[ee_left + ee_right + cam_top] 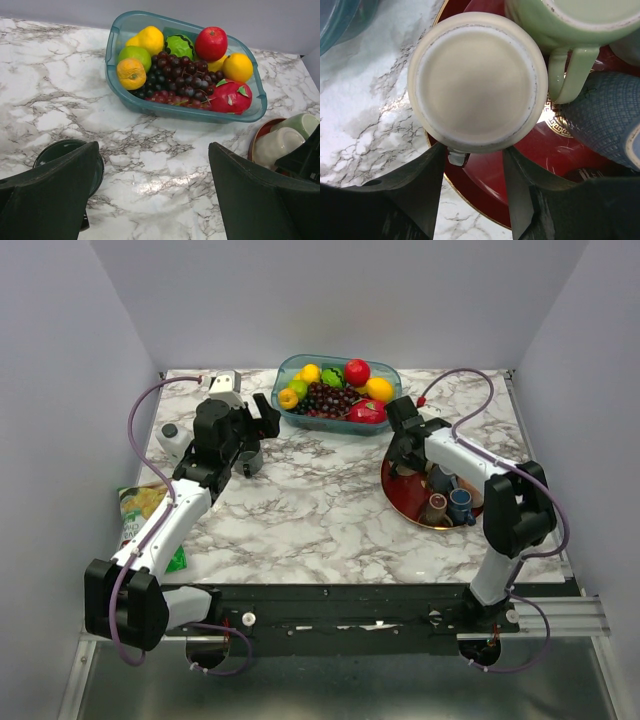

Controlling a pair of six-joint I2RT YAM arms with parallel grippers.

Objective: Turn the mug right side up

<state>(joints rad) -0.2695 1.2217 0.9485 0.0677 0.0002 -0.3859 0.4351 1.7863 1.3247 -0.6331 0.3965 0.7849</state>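
This is a robot test cell in a lab: plain grey walls box in a marble-look table on three sides. Just beyond the left pincer sits a tub of fruit (glossy, toy-like). Well behind the pincer, two arms are bolted to a metal rail, purple cables looping loose.

Mug: plain cream. Tray: deep red, gold key-pattern band. Second mug at 1 o'clock — pale green. Cup at 3 o'clock — blue, fine crosshatch. Table: white marble, grey veining. Basket: translucent teal.
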